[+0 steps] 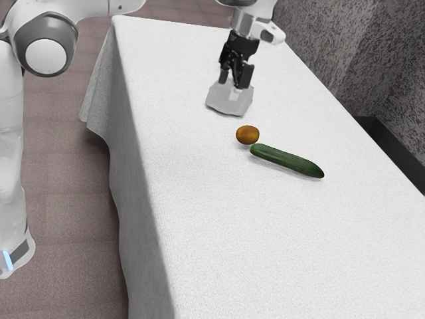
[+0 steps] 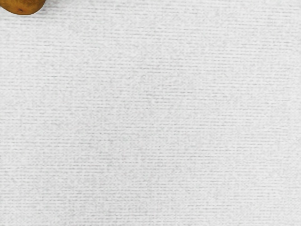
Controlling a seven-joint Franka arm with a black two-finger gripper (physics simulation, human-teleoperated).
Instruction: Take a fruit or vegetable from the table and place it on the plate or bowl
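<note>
In the exterior view a round brown fruit lies on the white tablecloth, and a long green cucumber lies just to its right, nearly touching it. Behind them stands a small pale grey bowl-like dish. My black gripper hangs in front of the dish's upper edge, above the cloth and short of the fruit. Its fingers stand apart with nothing between them. In the wrist view a sliver of the brown fruit shows at a corner, with bare cloth under the hand.
The table is covered by a white cloth that drapes over the edge at the exterior view's left. A speckled grey wall rises behind the table at the right. The robot's white base stands at the left.
</note>
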